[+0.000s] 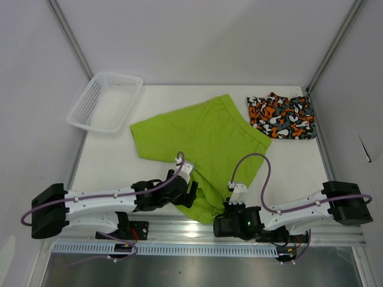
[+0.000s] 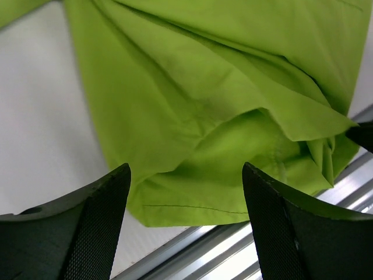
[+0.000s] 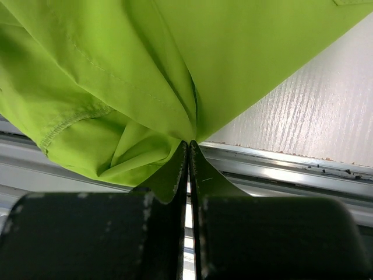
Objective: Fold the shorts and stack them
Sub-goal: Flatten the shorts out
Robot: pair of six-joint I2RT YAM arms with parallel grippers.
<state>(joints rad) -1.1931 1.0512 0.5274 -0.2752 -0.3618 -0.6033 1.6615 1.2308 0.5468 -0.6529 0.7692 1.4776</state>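
The lime green shorts (image 1: 200, 140) lie spread across the middle of the table, their near part bunched at the front edge. My right gripper (image 1: 220, 216) is shut on a pinch of the green fabric (image 3: 145, 87) at the near edge, above the metal rail. My left gripper (image 1: 190, 190) is open over the bunched near-left hem of the green shorts (image 2: 198, 146), fingers (image 2: 96, 227) either side of the hem, not holding it. The camo shorts (image 1: 282, 115), orange, black, grey and white, lie folded at the far right.
A white plastic mesh basket (image 1: 105, 101) stands at the far left corner. A metal rail (image 1: 197, 230) runs along the table's near edge; it also shows in the right wrist view (image 3: 280, 169). White walls and frame posts close in the back and sides.
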